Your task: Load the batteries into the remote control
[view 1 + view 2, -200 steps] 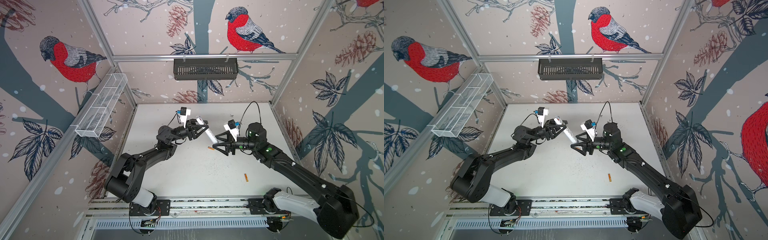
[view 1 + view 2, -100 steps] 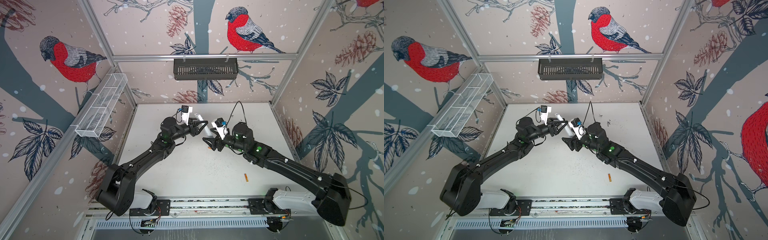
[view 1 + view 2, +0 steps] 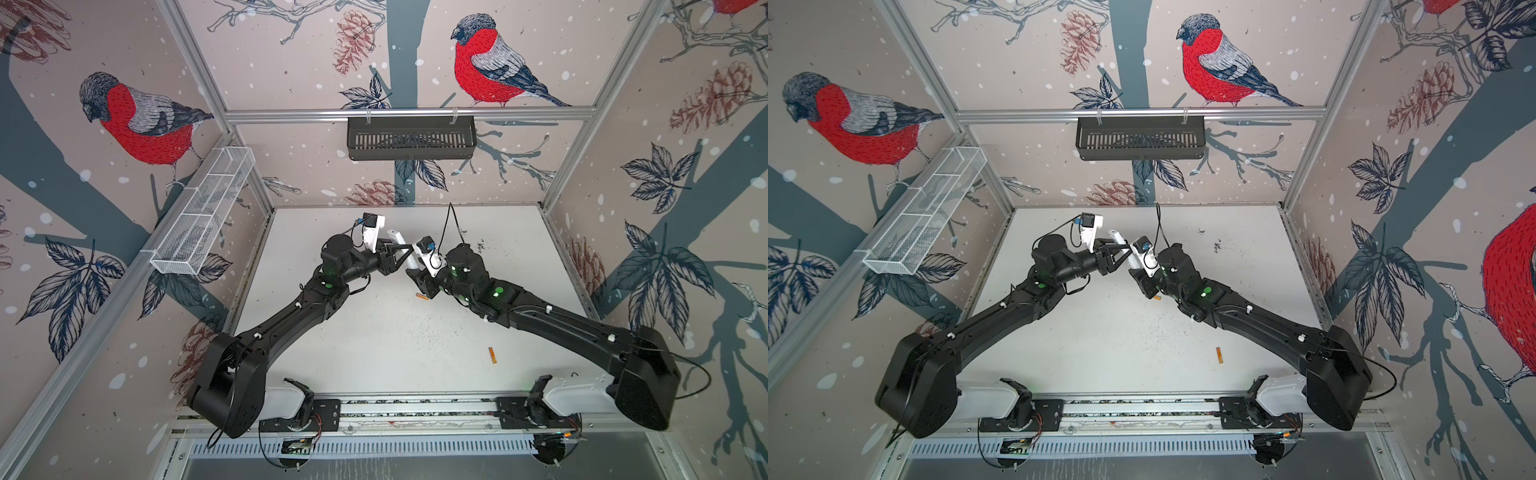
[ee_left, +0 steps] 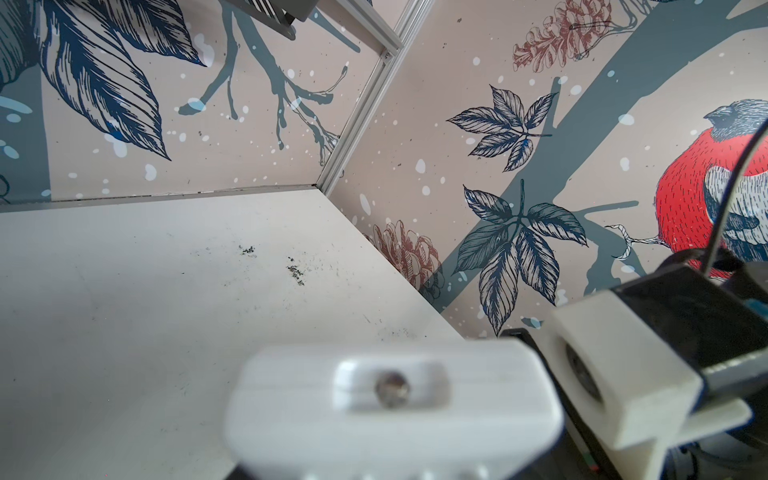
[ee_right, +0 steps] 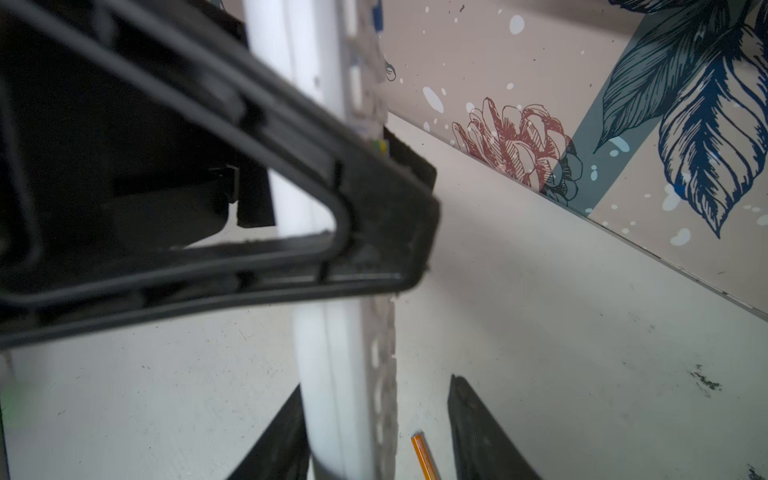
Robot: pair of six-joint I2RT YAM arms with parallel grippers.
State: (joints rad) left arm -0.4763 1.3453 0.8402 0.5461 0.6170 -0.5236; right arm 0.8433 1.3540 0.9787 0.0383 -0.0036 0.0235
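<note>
Remote (image 3: 397,237) is hanging slanted in the air at upper centre of both top views, off the surface (image 3: 374,340). Left jaws are staying clamped across its middle.

Over the last second the right arm has been swinging left across the frame toward the remote. The right jaws, wide and apart from it then, are now closing round its lower end. One finger (image 5: 274,436) is touching the white side and the other (image 5: 482,436) is still standing off, so they are part open and gripping nothing yet. This is looking like a two-arm hold being set up.

Batteries are both lying on the surface, neither loaded: one (image 3: 422,296) just below the right jaws, one (image 3: 492,354) at lower right, well apart.

Arms are crowding tip to tip near the back edge. Free room is lying toward lower centre.
</note>
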